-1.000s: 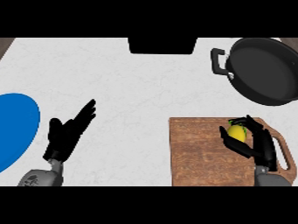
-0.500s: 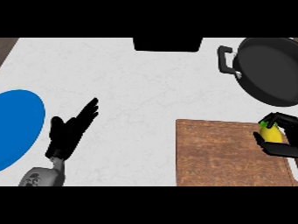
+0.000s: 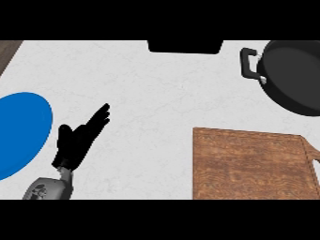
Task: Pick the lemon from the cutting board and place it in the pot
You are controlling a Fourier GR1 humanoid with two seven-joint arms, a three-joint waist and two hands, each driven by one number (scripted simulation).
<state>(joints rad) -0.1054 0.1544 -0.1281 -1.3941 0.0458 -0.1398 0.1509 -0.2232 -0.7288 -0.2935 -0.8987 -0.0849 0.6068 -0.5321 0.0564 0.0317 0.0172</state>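
Lying bare at lower right: brown wooden cutting board with handle slot [image 3: 255, 164]; no lemon visible on it or anywhere in head view. Black round pot with side handle [image 3: 300, 77] sits beyond board, near top right edge, apart from board. Right hand not visible. Left hand [image 3: 79, 138] left of board, resting, fingers straight, holding nothing. Blue round plate [image 3: 13, 133] further left of board.

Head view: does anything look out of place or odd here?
Nothing is spilled or damaged. The brown wooden cutting board is bare, the black round pot holds nothing, and neither lemon nor right hand shows. The black left hand rests open beside the blue round plate.
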